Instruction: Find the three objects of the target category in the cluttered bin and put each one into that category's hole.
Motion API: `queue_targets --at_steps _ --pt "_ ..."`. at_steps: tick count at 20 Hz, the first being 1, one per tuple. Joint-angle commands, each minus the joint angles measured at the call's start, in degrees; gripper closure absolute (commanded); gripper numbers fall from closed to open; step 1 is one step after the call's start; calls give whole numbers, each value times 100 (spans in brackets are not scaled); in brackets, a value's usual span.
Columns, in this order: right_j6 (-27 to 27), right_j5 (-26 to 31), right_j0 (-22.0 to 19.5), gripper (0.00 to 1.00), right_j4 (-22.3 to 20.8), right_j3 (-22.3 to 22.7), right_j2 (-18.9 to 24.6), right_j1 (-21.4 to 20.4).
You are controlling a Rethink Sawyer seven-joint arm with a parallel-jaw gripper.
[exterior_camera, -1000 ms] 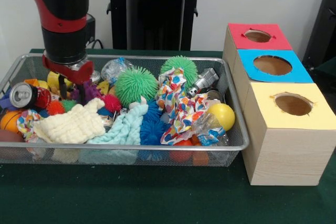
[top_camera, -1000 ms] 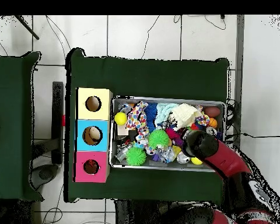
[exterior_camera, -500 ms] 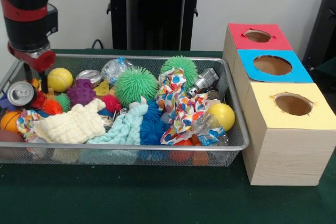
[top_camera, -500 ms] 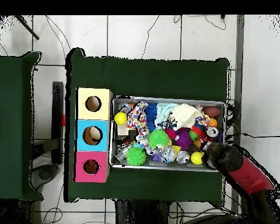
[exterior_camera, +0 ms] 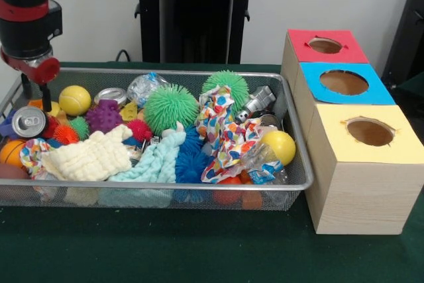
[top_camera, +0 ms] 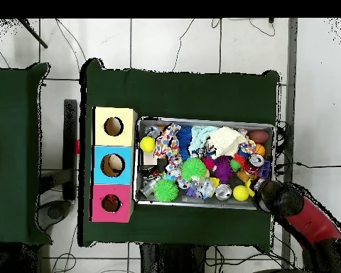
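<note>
At the left end of the wire mesh bin (exterior_camera: 291, 183), I see the red and black gripper (exterior_camera: 34, 94) hanging above the rim, its two thin dark prongs set apart with nothing between them, so the claw is released and empty. Just below it lies a silver drinks can (exterior_camera: 28, 122) on its side, and beside that a small yellow ball (exterior_camera: 75, 99) and a knobbly purple ball (exterior_camera: 104, 116). Further along the bin I make out two spiky green balls (exterior_camera: 171, 108), a cream knitted cloth (exterior_camera: 89, 158), a pale blue braided cloth (exterior_camera: 154, 164), a multicoloured patterned rag (exterior_camera: 224, 134), a metal can (exterior_camera: 258, 103) and a larger smooth yellow ball (exterior_camera: 280, 146) near the right wall. To the right of the bin, touching it, stand three wooden boxes with round holes: the red-topped box (exterior_camera: 326, 46) farthest back, the blue-topped box (exterior_camera: 343, 83) in the middle, the yellow-topped box (exterior_camera: 368, 132) nearest. From overhead, the arm (top_camera: 301, 213) sits over the bin's corner, and something pale shows inside the blue box's hole
</note>
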Motion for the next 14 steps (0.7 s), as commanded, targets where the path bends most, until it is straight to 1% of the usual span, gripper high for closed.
queue_targets --at_steps 1,3,5,10,14 --pt "545 -451 70 0 -198 88 608 343" --pt "684 -462 169 0 -106 90 599 373" --pt "760 -382 263 0 -39 108 560 314" --pt "766 -183 360 0 14 142 494 167" --pt "715 25 447 0 37 60 422 91"
